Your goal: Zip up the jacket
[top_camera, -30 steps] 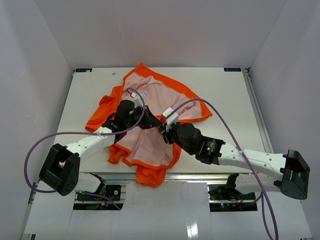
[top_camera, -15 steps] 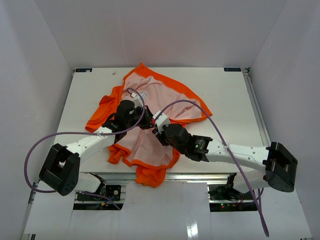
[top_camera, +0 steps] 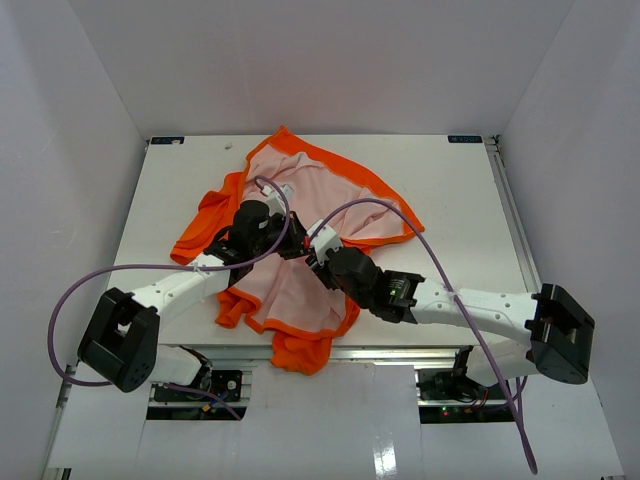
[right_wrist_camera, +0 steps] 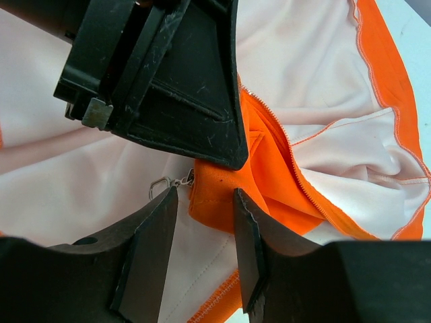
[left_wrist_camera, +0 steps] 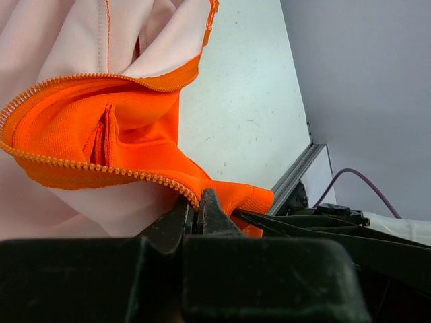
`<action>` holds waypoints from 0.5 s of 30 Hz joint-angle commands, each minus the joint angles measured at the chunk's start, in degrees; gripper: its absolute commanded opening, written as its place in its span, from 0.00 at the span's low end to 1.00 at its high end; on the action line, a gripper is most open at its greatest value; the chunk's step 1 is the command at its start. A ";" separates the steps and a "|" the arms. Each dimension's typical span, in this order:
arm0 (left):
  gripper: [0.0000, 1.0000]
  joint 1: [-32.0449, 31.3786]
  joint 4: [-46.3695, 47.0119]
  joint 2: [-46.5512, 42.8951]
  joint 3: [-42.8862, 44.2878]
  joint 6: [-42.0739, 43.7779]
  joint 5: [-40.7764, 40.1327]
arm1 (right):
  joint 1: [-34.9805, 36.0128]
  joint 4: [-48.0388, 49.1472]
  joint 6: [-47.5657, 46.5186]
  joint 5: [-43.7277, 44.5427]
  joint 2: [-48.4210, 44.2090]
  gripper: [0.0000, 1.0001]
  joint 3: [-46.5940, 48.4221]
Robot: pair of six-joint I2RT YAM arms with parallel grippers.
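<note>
Top external view: the jacket [top_camera: 340, 190] lies spread open, pale lining up, across the middle of the white tabletop [top_camera: 460, 190], with an orange fold over the near edge. The left hand [left_wrist_camera: 196, 214] is clamped on its orange zipper edge. The right hand [right_wrist_camera: 204, 202] stands apart, straddling orange fabric beside the metal pull [right_wrist_camera: 160, 186].
</note>
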 commanded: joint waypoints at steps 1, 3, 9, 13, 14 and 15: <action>0.00 -0.11 -0.15 -2.42 1.02 0.38 0.28 | 0.37 1.92 -1.14 1.51 0.92 0.44 1.96; 0.00 -0.11 0.14 -2.42 0.96 0.23 0.72 | 0.32 2.06 -1.09 1.52 1.21 0.43 1.77; 0.00 -0.11 1.71 -2.82 0.21 -0.51 1.97 | 0.34 2.55 -0.64 2.00 1.58 0.38 1.48; 0.00 -0.11 3.06 -3.14 -0.58 -1.33 3.17 | -0.54 3.59 0.04 -0.46 0.85 0.26 0.70; 0.00 -0.11 3.58 -3.19 -0.79 -1.64 3.64 | -0.80 3.90 0.20 -1.15 0.74 0.24 0.54; 0.00 -0.11 4.10 -3.29 -0.98 -2.00 4.17 | -1.02 4.14 0.38 -1.73 0.74 0.22 0.40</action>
